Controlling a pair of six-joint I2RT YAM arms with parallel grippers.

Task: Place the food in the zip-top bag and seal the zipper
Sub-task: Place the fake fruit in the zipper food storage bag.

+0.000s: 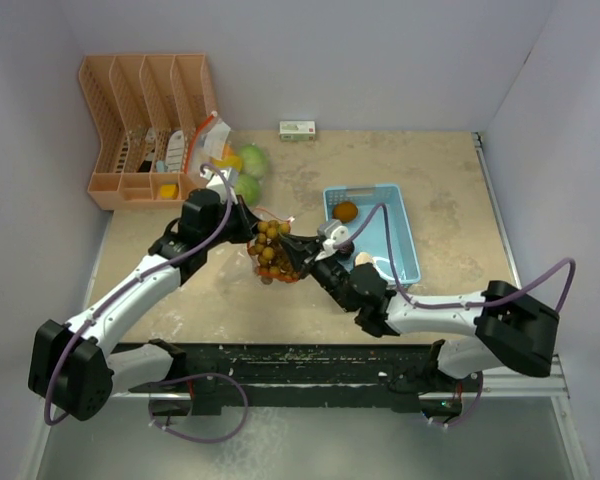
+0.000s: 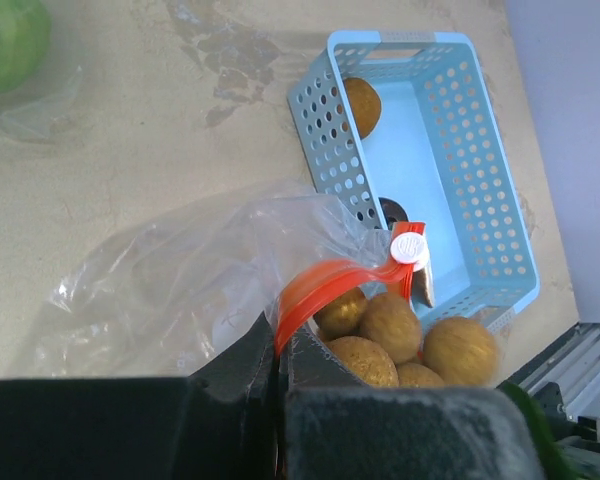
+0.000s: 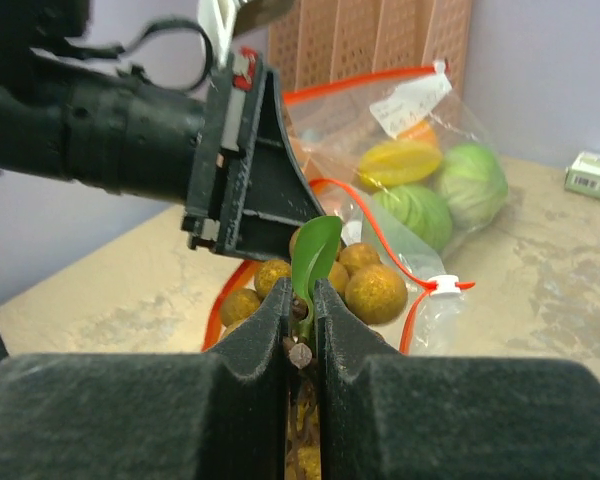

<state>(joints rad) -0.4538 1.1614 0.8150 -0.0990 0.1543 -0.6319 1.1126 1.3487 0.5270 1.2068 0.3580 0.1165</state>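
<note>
My left gripper [image 1: 246, 226] is shut on the red zipper rim [image 2: 325, 283] of a clear zip-top bag [image 2: 170, 290] and holds its mouth up. My right gripper [image 3: 300, 298] is shut on the stem and green leaf [image 3: 316, 252] of a bunch of small brown balls [image 1: 271, 251]. The bunch hangs at the bag's mouth, and the red rim [image 3: 223, 300] loops round the balls [image 3: 376, 291]. The bag's white slider [image 2: 409, 247] sits beside the balls [image 2: 420, 338]. An orange-brown fruit [image 1: 345, 211], a dark lump [image 2: 391, 212] and a beige slice [image 1: 364, 259] lie in the light blue tray [image 1: 405, 240].
A second clear bag with a yellow fruit [image 3: 401, 160] and green round pieces [image 1: 252, 161] lies at the back left. An orange desk organizer [image 1: 145, 130] stands behind it. A small box [image 1: 298, 130] sits by the back wall.
</note>
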